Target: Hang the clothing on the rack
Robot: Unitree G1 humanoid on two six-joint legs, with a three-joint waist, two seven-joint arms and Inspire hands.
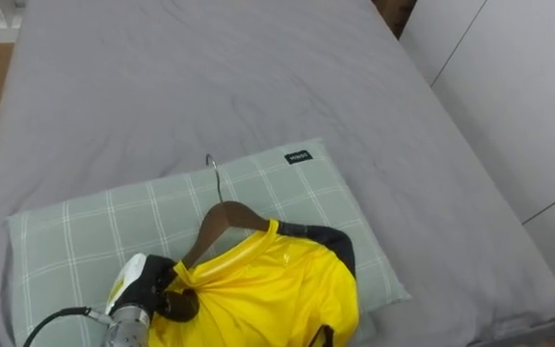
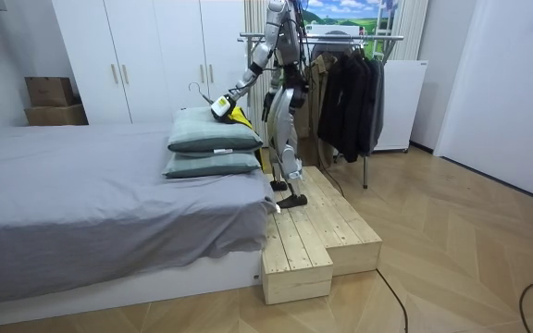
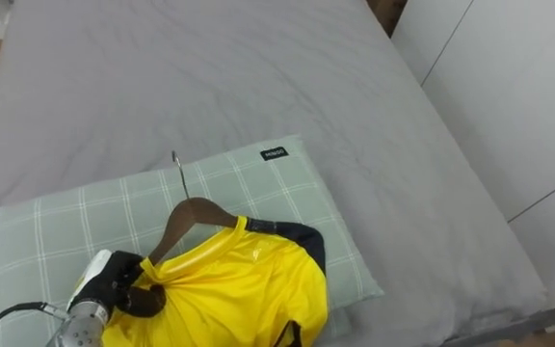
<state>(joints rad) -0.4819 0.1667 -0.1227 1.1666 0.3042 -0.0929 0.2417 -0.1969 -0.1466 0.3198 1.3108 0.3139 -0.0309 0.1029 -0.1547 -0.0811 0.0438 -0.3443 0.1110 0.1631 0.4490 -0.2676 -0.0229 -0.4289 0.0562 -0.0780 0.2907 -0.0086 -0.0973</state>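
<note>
Yellow jersey [image 1: 277, 284] drapes curved wooden hanger [image 1: 222, 220] in robot hand [image 1: 157, 287].

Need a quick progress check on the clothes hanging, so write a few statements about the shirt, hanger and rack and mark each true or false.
1. The yellow shirt is on a wooden hanger. True.
2. The hanger's hook is over the clothes rack. False: it is over the green checked pillow on the bed.
3. The left hand is closed on the hanger at the shirt's shoulder. True.
4. The clothes rack is bare. False: dark garments hang on it.
5. The robot kneels on the bed. False: it stands on a wooden platform beside the bed.
</note>
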